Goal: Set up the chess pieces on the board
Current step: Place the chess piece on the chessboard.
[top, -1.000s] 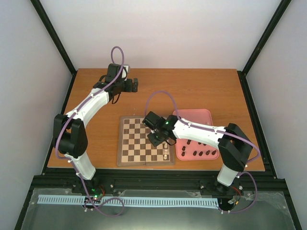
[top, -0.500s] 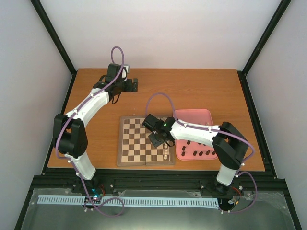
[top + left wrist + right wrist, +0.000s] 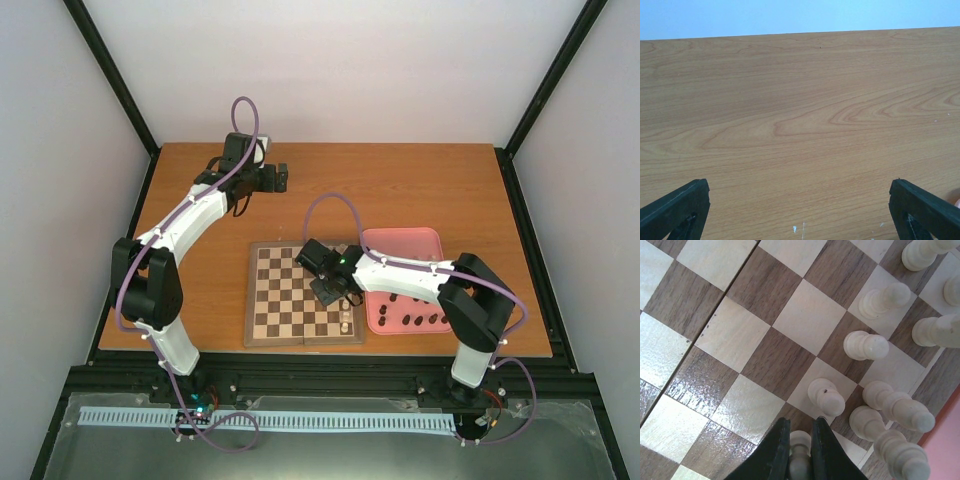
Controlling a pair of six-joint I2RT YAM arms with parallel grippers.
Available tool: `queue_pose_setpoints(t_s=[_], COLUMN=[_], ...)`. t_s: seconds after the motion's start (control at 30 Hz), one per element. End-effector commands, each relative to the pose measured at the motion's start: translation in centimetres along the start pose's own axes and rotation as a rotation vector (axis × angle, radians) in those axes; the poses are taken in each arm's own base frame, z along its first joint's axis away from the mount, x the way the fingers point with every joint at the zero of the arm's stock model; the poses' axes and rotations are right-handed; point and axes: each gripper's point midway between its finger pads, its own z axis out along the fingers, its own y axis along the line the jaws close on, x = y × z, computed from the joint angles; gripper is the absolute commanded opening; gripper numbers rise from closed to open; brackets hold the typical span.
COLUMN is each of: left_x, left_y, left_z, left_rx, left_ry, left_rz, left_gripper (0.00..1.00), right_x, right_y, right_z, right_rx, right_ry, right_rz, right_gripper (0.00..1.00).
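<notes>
Our right gripper point(image 3: 800, 429) is clamped on a cream pawn point(image 3: 799, 460), low over the board point(image 3: 755, 365) near its right edge. A second pawn point(image 3: 826, 396) stands just beside the fingers. We judge that a sideways drift or a wide release could topple it into the other cream pieces point(image 3: 885, 297). To the right, dark pieces point(image 3: 418, 320) wait in the pink tray point(image 3: 400, 243). Farthest off, our left gripper point(image 3: 800, 210) hangs wide open over the table point(image 3: 790, 100), holding nothing.
</notes>
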Motion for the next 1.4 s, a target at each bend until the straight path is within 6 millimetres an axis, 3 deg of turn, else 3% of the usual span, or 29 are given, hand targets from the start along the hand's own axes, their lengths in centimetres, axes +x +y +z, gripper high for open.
queue_pose_setpoints(t_s=[0.0, 0.47, 0.6, 0.87, 1.1, 1.23, 1.37], left_x=[-1.8, -1.8, -1.8, -1.7, -1.8, -1.8, -1.8], left_y=[0.0, 0.0, -0.1, -0.1, -0.2, -0.3, -0.3], left_z=[-1.0, -0.9, -0.9, -0.9, -1.0, -1.0, -1.1], left_rx=[0.007, 0.009, 0.008, 0.012, 0.015, 0.018, 0.02], left_ry=[-0.044, -0.042, -0.042, -0.041, -0.042, -0.042, -0.042], left_rz=[-0.012, -0.012, -0.011, -0.011, -0.012, -0.011, -0.013], left_gripper=[1.0, 1.0, 1.0, 1.0, 1.0, 1.0, 1.0], right_x=[0.0, 0.0, -0.1, -0.8, -2.3, -2.7, -2.0], right_y=[-0.3, -0.1, -0.2, 0.3, 1.1, -0.8, -4.9], right_z=[0.7, 1.2, 1.1, -1.2, -5.7, -8.1, -8.0], right_rx=[0.021, 0.018, 0.02, -0.019, -0.065, 0.0, 0.125], right_ry=[-0.004, 0.0, -0.002, -0.045, -0.138, -0.197, -0.177], right_rz=[0.007, 0.005, 0.008, 0.008, -0.011, 0.022, 0.099], right_gripper=[0.09, 0.12, 0.18, 0.28, 0.33, 0.39, 0.41])
